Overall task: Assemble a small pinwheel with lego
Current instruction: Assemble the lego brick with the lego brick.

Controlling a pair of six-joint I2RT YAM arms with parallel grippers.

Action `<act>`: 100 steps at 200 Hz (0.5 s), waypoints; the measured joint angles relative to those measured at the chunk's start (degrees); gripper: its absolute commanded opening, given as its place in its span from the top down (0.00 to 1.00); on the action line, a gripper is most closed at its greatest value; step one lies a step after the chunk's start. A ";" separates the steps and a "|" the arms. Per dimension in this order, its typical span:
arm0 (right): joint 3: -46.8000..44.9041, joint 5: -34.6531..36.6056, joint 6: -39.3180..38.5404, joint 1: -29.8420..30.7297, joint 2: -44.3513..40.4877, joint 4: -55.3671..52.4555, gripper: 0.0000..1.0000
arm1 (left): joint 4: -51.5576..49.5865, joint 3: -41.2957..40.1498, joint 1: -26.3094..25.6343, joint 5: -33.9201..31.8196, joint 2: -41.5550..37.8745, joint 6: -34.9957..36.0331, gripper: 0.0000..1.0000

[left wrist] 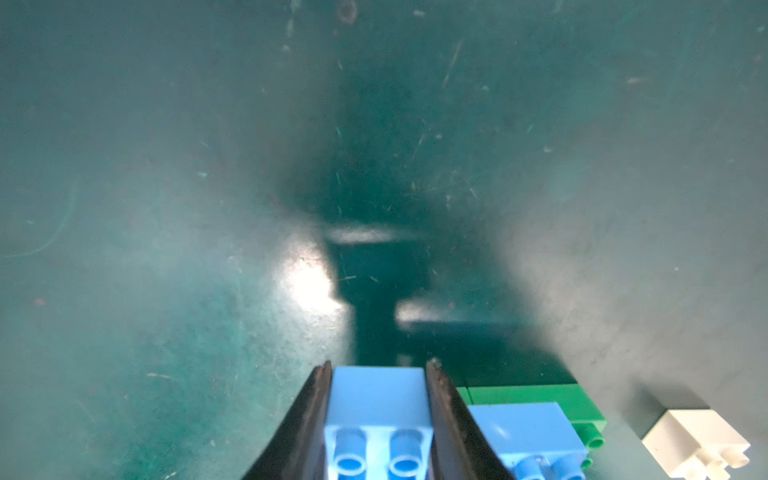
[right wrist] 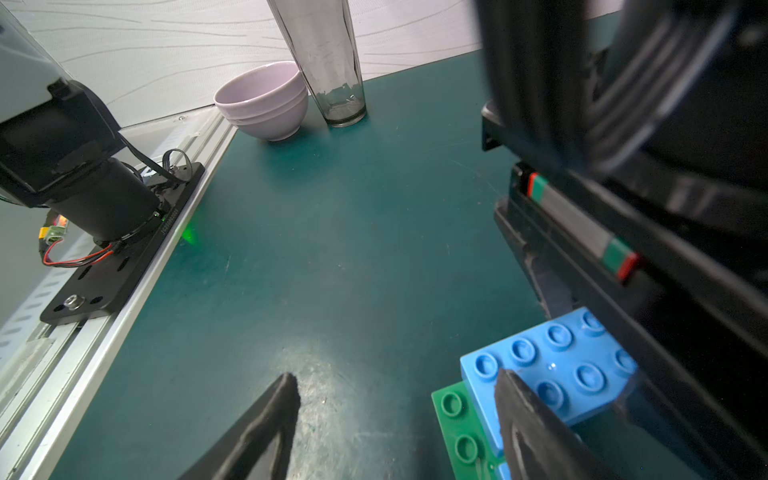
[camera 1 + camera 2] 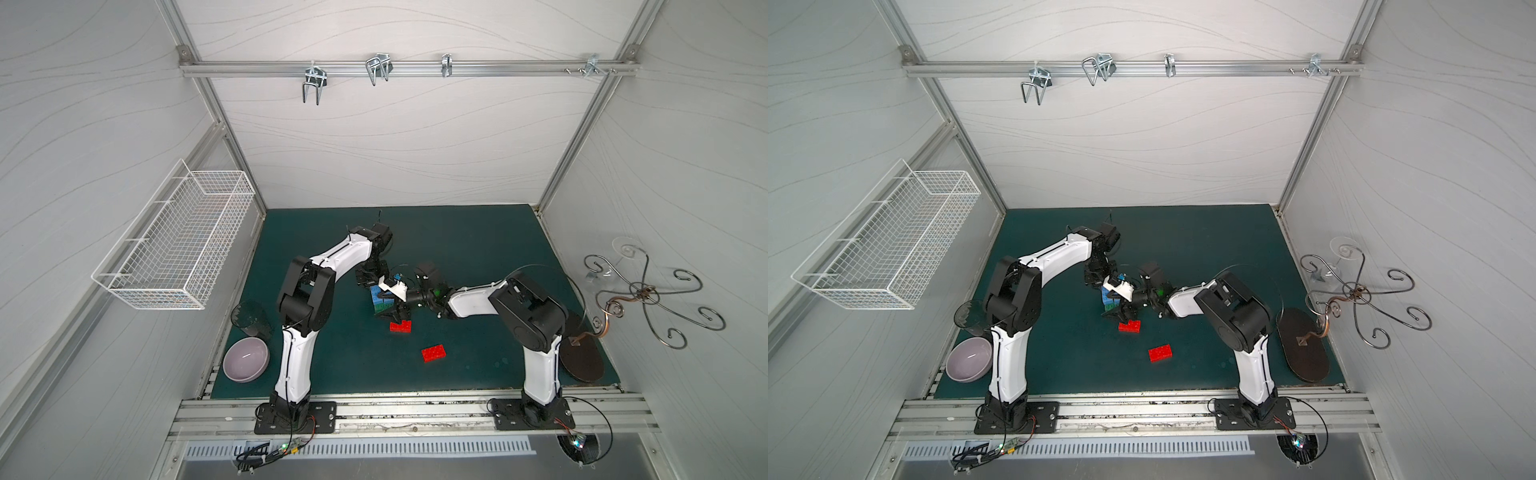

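Left gripper [image 1: 379,365]: clamped across the narrow sides of a blue brick [image 1: 378,399], studs up, low over the green mat [image 3: 478,249].
Right gripper [image 2: 397,376]: jaws apart with nothing between them. One finger [image 2: 523,407] reaches over a studded blue top and the other hangs over bare mat.
Pinwheel [image 3: 380,301]: only begun, a small blue-and-green cluster mid-mat, a little left of centre, between the two wrists in both top views.
Cluster make-up: a second blue brick [image 1: 528,432] sits just beside the held one, on a green brick [image 1: 536,395] (whether the held brick is seated yet, I cannot tell).
White brick [image 1: 698,440]: loose on the mat near the cluster, not touching it.
Red bricks: one [image 3: 401,327] lies just near of the cluster, the other [image 3: 434,353] nearer and further right. Both are unjoined.
Step in hand: my guess is that the blue brick is being seated onto the green base while the right arm comes in to brace.
Doing it well: line stud over socket before any push, then press straight down. The right jaws should close on the base's sides, not on top of the studs.
Risk: a tilted press could skid the cluster across the smooth mat or knock the near red brick.
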 measured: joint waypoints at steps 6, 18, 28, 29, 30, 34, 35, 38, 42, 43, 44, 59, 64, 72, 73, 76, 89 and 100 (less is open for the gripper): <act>0.02 -0.04 0.00 0.00 0.04 0.00 0.24 | 0.02 0.00 -0.07 -0.11 0.00 -0.02 0.88; 0.02 -0.11 -0.02 0.00 0.15 0.00 0.24 | 0.02 0.00 -0.28 -0.24 0.00 -0.04 0.88; 0.02 -0.09 -0.04 0.00 0.22 -0.02 0.24 | -0.02 0.07 -0.52 -0.37 0.09 -0.07 0.88; 0.02 -0.09 -0.04 0.00 0.22 -0.02 0.24 | -0.02 0.07 -0.52 -0.39 0.11 -0.07 0.88; 0.02 -0.09 -0.04 0.00 0.22 -0.02 0.24 | 0.00 0.07 -0.55 -0.39 0.11 -0.07 0.88; 0.02 -0.07 -0.04 -0.04 0.22 -0.04 0.24 | 0.00 0.07 -0.61 -0.39 0.15 -0.07 0.88; 0.02 -0.07 -0.04 -0.04 0.22 -0.04 0.24 | 0.00 0.07 -0.61 -0.37 0.17 -0.07 0.88; 0.02 -0.02 -0.07 -0.07 0.22 -0.07 0.24 | 0.00 0.07 -0.66 -0.39 0.24 -0.09 0.88; 0.02 0.02 -0.04 -0.13 0.22 -0.11 0.24 | 0.00 0.07 -0.68 -0.39 0.31 -0.09 0.88; 0.02 0.02 -0.04 -0.15 0.22 -0.13 0.24 | 0.00 0.07 -0.70 -0.39 0.33 -0.09 0.88; 0.02 0.04 -0.04 -0.17 0.22 -0.17 0.24 | -0.02 0.07 -0.70 -0.39 0.33 -0.11 0.88; 0.02 0.07 -0.07 -0.35 0.22 -0.57 0.24 | -0.04 0.07 -0.76 -0.57 0.50 -0.13 0.88; 0.02 0.09 -0.07 -0.39 0.22 -0.61 0.24 | -0.02 0.07 -0.76 -0.63 0.52 -0.11 0.88; 0.02 0.09 -0.07 -0.55 0.22 -0.66 0.24 | -0.02 0.07 -0.76 -0.83 0.52 -0.13 0.88; 0.02 0.11 -0.07 -0.57 0.22 -0.66 0.24 | -0.02 0.09 -0.76 -0.83 0.52 -0.13 0.88; 0.02 0.11 -0.04 -0.61 0.22 -0.66 0.25 | -0.02 0.09 -0.76 -0.87 0.52 -0.13 0.88; 0.02 0.07 0.00 -0.94 0.24 -0.68 0.25 | 0.07 0.09 -0.76 -0.94 0.55 -0.13 0.88; 0.02 -0.02 0.11 -1.14 0.33 -0.66 0.25 | 0.15 0.09 -0.76 -0.94 0.55 -0.15 0.88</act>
